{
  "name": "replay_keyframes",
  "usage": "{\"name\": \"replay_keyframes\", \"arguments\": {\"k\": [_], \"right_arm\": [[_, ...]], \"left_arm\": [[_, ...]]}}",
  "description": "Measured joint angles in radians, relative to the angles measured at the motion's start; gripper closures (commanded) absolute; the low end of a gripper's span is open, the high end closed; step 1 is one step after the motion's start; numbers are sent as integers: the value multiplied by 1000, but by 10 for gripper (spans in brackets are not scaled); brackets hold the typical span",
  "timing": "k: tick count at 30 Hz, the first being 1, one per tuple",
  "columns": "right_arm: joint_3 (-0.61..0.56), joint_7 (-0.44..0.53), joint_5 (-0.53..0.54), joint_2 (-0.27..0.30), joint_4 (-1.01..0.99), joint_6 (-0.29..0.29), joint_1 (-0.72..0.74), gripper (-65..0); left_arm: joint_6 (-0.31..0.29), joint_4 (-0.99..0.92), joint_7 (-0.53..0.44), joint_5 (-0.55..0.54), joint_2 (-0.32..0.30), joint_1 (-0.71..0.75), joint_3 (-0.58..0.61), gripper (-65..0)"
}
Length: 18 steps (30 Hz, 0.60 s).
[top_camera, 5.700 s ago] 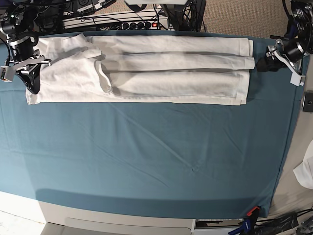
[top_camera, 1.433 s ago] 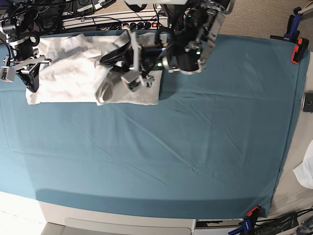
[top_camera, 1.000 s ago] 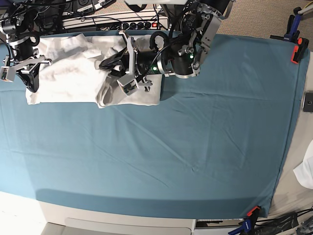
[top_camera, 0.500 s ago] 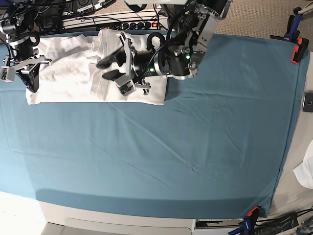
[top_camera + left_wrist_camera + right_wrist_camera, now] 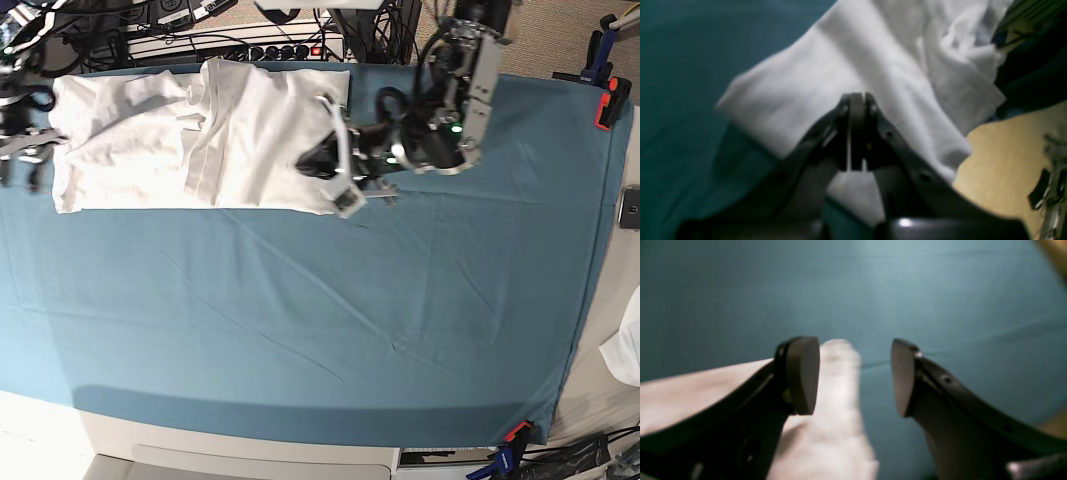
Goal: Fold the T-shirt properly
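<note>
Left gripper: left gripper [image 5: 857, 133] has its jaws pressed together with nothing between them, poised over the right-hand folded edge of the T-shirt [image 5: 200, 135]; in my judgement it has let the cloth go so the fold can lie flat.
Right gripper: right gripper [image 5: 855, 376] stands with its jaws wide apart and empty, a strip of white cloth below the gap; it sits at the far left edge of the base view, just off the shirt's end.
T-shirt: lies at the top left of the big teal-blue cloth [image 5: 320, 320], doubled over into a shorter, thicker rectangle; a raised fold line runs across it near the middle; the surface is lightly rumpled.
Change, shirt: several seconds ago it stretched as a long band nearly to the right side of the teal cloth; now its right end has been carried over onto the left half.
Change, left arm: half a second ago it lay across the shirt's middle; now it has drawn back to the fold's right edge and shut.
Change, right arm: half a second ago its dark jaws hung shut well above the shirt's left end; now they have opened and shifted outward.
Surroundings: small white fabric scrap [image 5: 625, 350] sits off the cloth at the right edge, well apart.
</note>
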Motion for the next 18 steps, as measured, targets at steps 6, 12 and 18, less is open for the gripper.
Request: {"name": "replay_keyframes", "arguments": {"k": [6, 12, 18], "right_arm": [[72, -28, 58, 122, -180, 1, 31, -340], [115, -271, 393, 214, -602, 118, 157, -340], [98, -433, 666, 282, -884, 219, 194, -340]], "left_arm": [[-23, 0, 51, -118, -20, 33, -89, -127], [-87, 3, 63, -224, -19, 31, -85, -138], [-86, 3, 69, -228, -19, 31, -86, -138]]}}
